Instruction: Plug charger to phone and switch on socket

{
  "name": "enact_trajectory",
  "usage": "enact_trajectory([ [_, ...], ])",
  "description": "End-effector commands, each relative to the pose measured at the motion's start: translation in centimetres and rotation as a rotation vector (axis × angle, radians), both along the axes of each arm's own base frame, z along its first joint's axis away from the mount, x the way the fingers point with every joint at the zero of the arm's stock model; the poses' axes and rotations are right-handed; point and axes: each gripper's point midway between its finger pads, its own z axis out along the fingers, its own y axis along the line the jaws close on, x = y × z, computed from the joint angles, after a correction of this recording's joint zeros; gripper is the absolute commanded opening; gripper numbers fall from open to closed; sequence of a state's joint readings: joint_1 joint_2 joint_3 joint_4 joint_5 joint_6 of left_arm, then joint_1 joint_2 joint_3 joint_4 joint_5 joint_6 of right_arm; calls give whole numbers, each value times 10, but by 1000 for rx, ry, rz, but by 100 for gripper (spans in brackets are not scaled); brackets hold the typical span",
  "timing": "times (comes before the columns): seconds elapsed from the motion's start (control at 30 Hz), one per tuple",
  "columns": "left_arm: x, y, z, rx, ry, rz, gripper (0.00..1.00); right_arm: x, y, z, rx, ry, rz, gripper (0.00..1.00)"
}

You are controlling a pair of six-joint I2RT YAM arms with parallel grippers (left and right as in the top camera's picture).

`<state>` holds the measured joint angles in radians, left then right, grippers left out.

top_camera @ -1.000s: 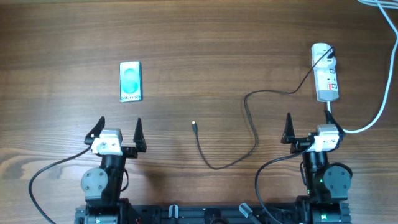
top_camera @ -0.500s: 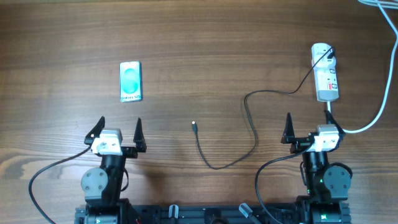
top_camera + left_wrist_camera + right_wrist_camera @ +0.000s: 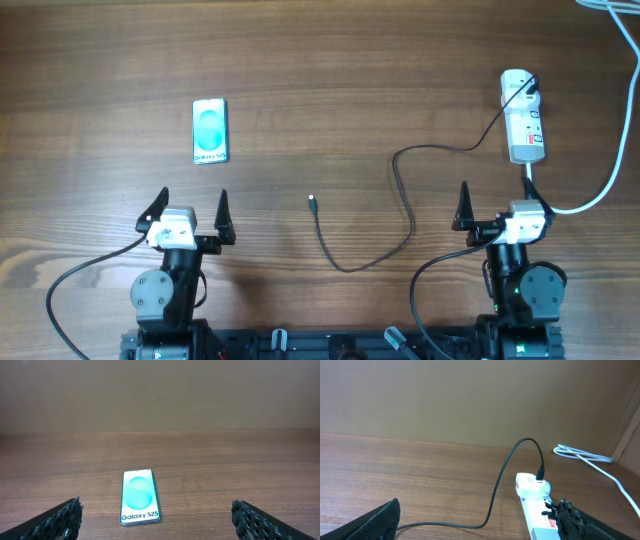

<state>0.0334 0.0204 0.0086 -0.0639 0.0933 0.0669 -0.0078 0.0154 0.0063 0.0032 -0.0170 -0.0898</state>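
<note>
The phone (image 3: 210, 130) lies flat at the far left, teal screen up, white strip toward me; the left wrist view shows it (image 3: 140, 497) ahead between the fingers. The charger's black cable (image 3: 404, 205) snakes across the table. Its metal-tipped connector (image 3: 312, 202) lies loose at the middle. Its black plug sits in the far end of the white socket (image 3: 522, 130) at the far right, also in the right wrist view (image 3: 536, 499). My left gripper (image 3: 190, 211) is open and empty, short of the phone. My right gripper (image 3: 497, 208) is open and empty, just short of the socket.
The socket's thick white cord (image 3: 610, 180) loops along the right edge of the table and into a coil at the far right corner. A wall (image 3: 160, 395) stands beyond the table's far edge. The arms' own black cables trail at the near edge.
</note>
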Motion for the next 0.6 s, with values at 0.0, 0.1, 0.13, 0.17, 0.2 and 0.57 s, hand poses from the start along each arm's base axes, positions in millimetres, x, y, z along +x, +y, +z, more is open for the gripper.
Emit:
enact_trajectory([
  [0.0,0,3,-4,21,13,20,100,0,-2,2,13,-10,-12,100],
  [0.1,1,4,1,22,-8,24,100,0,-2,2,13,-10,-13,100],
  [0.13,1,4,9,23,-39,25,100,0,-2,2,13,-10,-12,100],
  [0.17,1,4,16,23,-70,25,100,0,-2,2,13,-10,-12,100],
  [0.2,1,4,21,23,-91,25,100,0,-2,2,13,-10,-12,100],
  [0.57,-26,-34,121,-287,-264,-219,100,0,-2,2,13,-10,-12,100],
])
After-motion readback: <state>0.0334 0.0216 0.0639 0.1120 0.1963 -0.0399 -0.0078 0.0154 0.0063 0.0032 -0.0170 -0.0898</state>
